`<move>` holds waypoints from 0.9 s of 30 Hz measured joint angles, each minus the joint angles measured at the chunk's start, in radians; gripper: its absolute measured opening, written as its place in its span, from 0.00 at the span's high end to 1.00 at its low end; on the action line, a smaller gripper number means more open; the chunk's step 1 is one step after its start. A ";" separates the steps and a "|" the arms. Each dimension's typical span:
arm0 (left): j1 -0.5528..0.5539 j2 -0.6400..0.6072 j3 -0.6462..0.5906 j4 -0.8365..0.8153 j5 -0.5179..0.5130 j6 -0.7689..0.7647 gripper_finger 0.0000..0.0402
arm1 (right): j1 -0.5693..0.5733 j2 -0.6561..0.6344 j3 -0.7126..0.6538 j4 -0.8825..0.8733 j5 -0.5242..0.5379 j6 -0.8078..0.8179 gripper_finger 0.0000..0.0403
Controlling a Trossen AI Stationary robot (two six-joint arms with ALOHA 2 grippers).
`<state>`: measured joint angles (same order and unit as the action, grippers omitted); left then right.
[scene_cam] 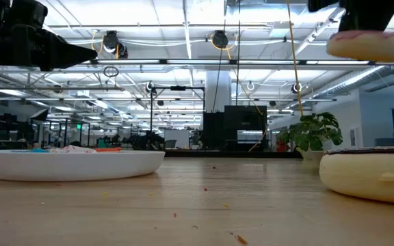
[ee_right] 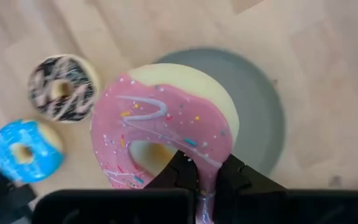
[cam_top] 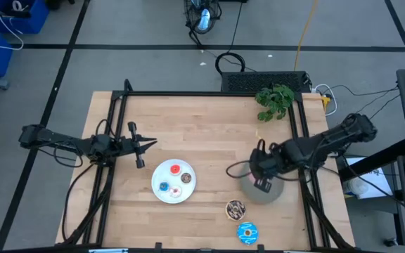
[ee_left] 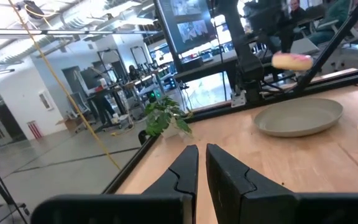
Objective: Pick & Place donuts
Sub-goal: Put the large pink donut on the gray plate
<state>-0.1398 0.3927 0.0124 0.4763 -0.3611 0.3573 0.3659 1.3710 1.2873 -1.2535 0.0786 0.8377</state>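
Observation:
My right gripper (ee_right: 207, 177) is shut on a large pink-iced donut (ee_right: 160, 130) and holds it in the air over the grey round plate (cam_top: 267, 191). The same donut shows high up in the low view (scene_cam: 368, 44) and in the left wrist view (ee_left: 292, 61). A chocolate-sprinkled donut (cam_top: 235, 208) and a blue donut (cam_top: 247, 232) lie flat on the table, nearer than the grey plate. Tiny red, blue and brown donuts lie on the white plate (cam_top: 157, 184). My left gripper (ee_left: 201, 167) hovers shut left of the white plate. My right gripper pinches the pink donut's ring wall (ee_right: 211, 163). One finger (ee_right: 180, 171) is in the hole and the other (ee_right: 236, 177) is outside the rim. The fingers come from above. The donut is lifted clear, above the grey plate (ee_right: 260, 118).
A potted plant (cam_top: 275, 100) stands at the far edge, right of centre. A dark frame runs along the table's left, far and right sides. Bare wood lies between the two plates and across the table's far half. The chocolate donut (ee_right: 62, 87) and blue donut (ee_right: 25, 151) lie close to the grey plate.

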 joint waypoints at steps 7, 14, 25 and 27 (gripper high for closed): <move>0.000 0.000 0.000 0.000 0.001 0.000 0.91 | -0.095 0.071 0.000 -0.065 -0.003 -0.085 0.98; 0.000 0.000 0.000 -0.001 0.001 0.007 0.91 | -0.117 0.118 0.000 -0.019 -0.057 -0.200 0.98; 0.000 0.000 0.000 -0.002 0.002 0.006 0.91 | -0.092 0.109 0.000 -0.027 -0.152 -0.141 0.98; 0.000 0.000 0.000 -0.002 0.002 0.006 0.91 | -0.088 0.109 0.000 -0.027 -0.163 -0.144 0.98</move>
<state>-0.1398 0.3923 0.0123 0.4746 -0.3592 0.3637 0.2783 1.4799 1.2873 -1.2806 -0.0842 0.6937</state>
